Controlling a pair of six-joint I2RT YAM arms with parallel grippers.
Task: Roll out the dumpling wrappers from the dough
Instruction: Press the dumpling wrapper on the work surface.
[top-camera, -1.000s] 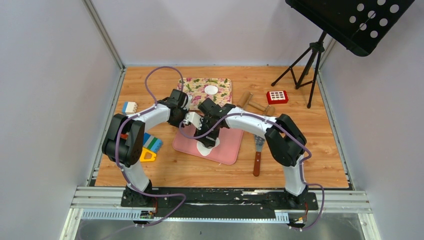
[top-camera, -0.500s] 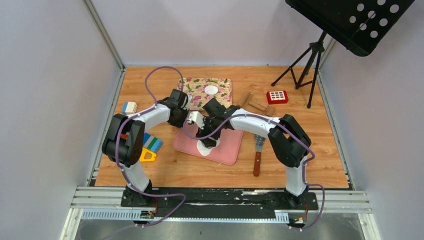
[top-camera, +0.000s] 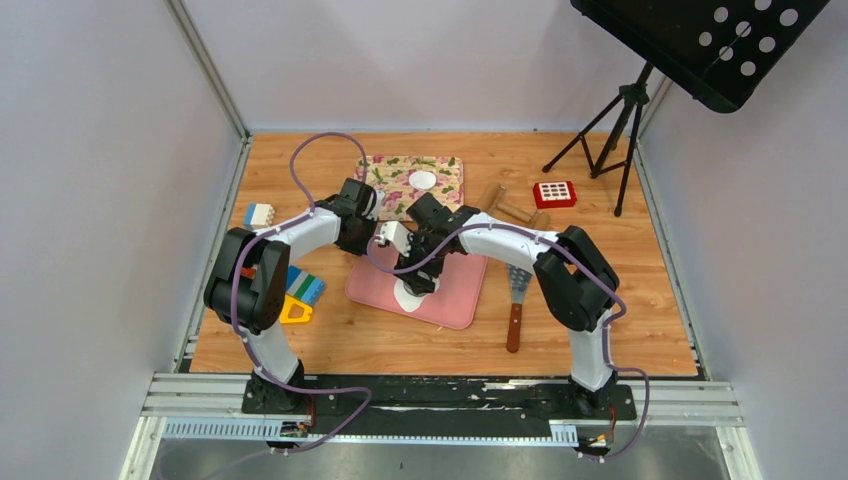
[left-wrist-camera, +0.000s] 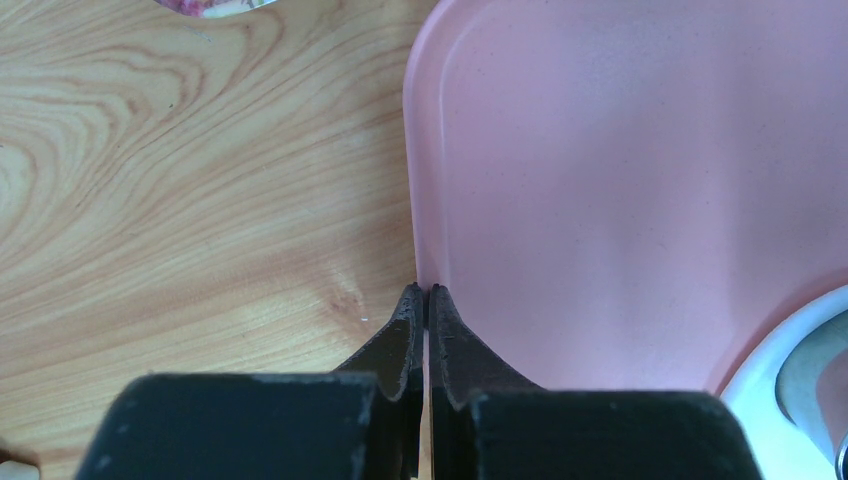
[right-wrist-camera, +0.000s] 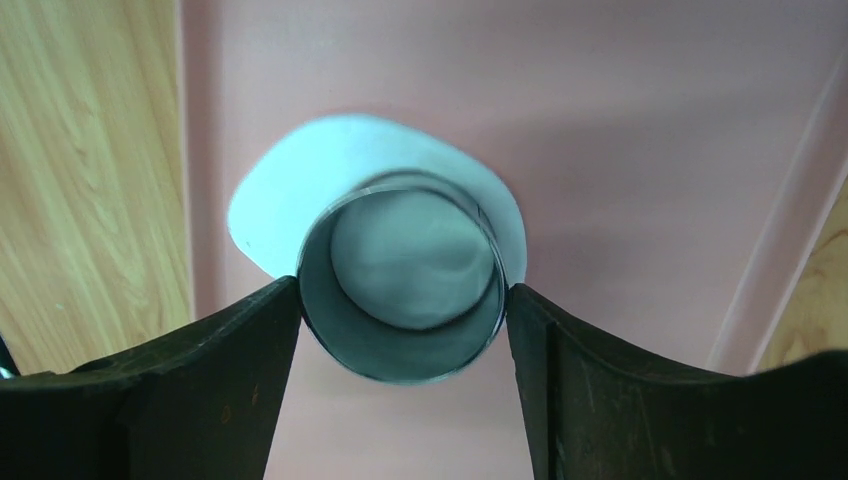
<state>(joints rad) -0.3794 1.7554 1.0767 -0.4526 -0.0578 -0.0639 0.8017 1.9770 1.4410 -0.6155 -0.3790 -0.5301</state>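
A flat, irregular sheet of white dough lies on the pink mat. A metal ring cutter stands on the sheet, and my right gripper is opening around it, one fingertip against each side. From above, the right gripper hides most of the dough. My left gripper is shut on the left rim of the pink mat. One round dumpling wrapper lies on the floral tray behind.
A rolling pin and a red block lie at the back right. A spatula sits right of the mat. Toy bricks and coloured pieces are at the left. A tripod stand is in the far right corner.
My right arm has shifted slightly left over the mat with the ring cutter, settling on the dough sheet. The left gripper has stayed at the mat's edge.
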